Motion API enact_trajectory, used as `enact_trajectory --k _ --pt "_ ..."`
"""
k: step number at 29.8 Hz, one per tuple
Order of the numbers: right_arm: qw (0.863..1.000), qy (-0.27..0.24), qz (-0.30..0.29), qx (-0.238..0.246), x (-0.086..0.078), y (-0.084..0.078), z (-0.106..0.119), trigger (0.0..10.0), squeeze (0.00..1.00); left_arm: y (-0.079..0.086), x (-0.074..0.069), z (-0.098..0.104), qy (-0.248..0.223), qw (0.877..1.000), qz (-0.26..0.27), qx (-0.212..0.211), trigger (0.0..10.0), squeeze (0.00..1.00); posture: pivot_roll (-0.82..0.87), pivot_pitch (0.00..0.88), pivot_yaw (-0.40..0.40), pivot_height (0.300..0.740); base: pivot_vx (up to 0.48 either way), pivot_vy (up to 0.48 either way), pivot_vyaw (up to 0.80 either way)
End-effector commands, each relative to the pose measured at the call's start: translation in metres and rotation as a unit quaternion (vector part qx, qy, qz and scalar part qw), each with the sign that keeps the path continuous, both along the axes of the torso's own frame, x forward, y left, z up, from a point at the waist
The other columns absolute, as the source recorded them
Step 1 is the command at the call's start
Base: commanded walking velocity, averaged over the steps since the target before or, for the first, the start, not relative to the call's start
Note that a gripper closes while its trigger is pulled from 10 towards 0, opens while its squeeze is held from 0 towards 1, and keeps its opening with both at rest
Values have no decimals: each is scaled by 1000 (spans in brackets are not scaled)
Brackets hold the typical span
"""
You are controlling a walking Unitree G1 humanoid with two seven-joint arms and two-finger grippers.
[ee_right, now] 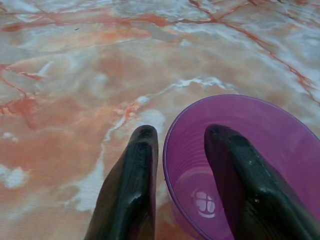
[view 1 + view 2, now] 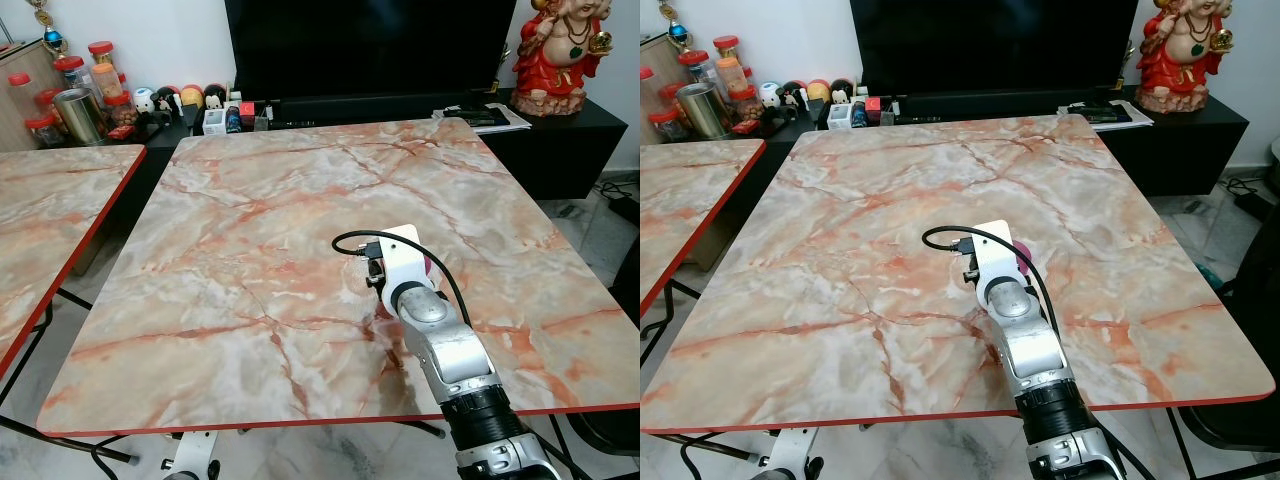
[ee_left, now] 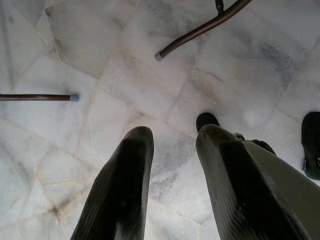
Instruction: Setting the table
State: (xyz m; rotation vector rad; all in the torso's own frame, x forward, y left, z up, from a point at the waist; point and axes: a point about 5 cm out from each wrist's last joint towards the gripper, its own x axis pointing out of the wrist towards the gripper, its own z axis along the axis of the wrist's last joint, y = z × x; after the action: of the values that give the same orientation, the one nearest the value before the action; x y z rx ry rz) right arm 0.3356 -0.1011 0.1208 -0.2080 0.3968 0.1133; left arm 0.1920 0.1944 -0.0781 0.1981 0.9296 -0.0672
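Counter: a marble-pattern counter [image 2: 250,260] with a red edge stands in front of the robot; all places below are given from it.
Right arm: it reaches over the near right part of the counter, with a black cable [image 2: 400,245] looping over the wrist.
Right gripper: the right gripper [image 1: 175,155] is just above the counter top; its fingers [image 1: 132,185] straddle the rim of the bowl, one finger outside the wall and the other inside, with the wall between them, and they are still open around it.
Bowl: the purple bowl [image 1: 260,150] sits at the near right part of the counter, under the right wrist; in the head views only a small purple edge [image 2: 428,268] shows beside the wrist.
Left gripper: the left gripper [image 3: 172,145] hangs below the counter, over the pale tiled floor [image 3: 100,50]; its fingers are a little apart and hold nothing.
Behind the counter: a dark television [image 2: 370,40] on a low black cabinet [image 2: 560,140], with a red figurine [image 2: 565,50] on the right end and jars [image 2: 85,85] at the left.
Left of the counter: a second counter [image 2: 50,210] of the same pattern.
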Motion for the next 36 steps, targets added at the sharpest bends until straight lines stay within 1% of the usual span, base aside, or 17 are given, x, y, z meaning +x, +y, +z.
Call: enact_trajectory --k 1,23,26,27,28,29,30,31,32,36 --pt "1000 5 2 5 -1 0 -2 0 0 4 -2 0 6 1000 -8 9 10000 0 -63 14 71 736 0 0 0" --pt "1000 -3 -4 6 1 -1 2 0 0 4 -2 0 7 1000 -9 8 10000 0 -63 14 72 736 0 0 0" --pt "1000 -24 -11 12 3 -1 8 0 0 4 -2 0 6 1000 -9 9 10000 0 -63 14 72 736 0 0 0" --pt "998 -59 -4 29 5 1 17 0 0 4 -1 0 1 1000 -8 10 10000 0 -66 13 72 736 0 0 0" --pt "997 -74 -2 34 5 2 21 0 0 4 0 1 0 1000 -7 10 10000 0 -68 11 72 736 0 0 0" --pt "994 -100 -1 41 6 3 28 3412 0 4 0 1 -3 1000 -7 11 10000 0 -68 11 71 736 0 0 0" --pt "992 -115 -1 44 6 4 32 3412 0 4 0 1 -4 1000 -6 12 10000 0 -68 11 71 736 0 0 0" --pt "987 -146 1 62 7 5 42 10000 0 4 1 1 -5 1000 -5 13 10000 0 -67 12 68 736 0 0 0" --pt "986 -151 1 66 7 6 44 10000 0 4 1 1 -5 1000 -5 13 10000 0 -67 12 68 736 0 0 0" --pt "974 -207 -2 87 7 8 61 10000 0 3 2 2 -10 1000 -1 12 10000 0 -69 11 65 736 0 0 0"
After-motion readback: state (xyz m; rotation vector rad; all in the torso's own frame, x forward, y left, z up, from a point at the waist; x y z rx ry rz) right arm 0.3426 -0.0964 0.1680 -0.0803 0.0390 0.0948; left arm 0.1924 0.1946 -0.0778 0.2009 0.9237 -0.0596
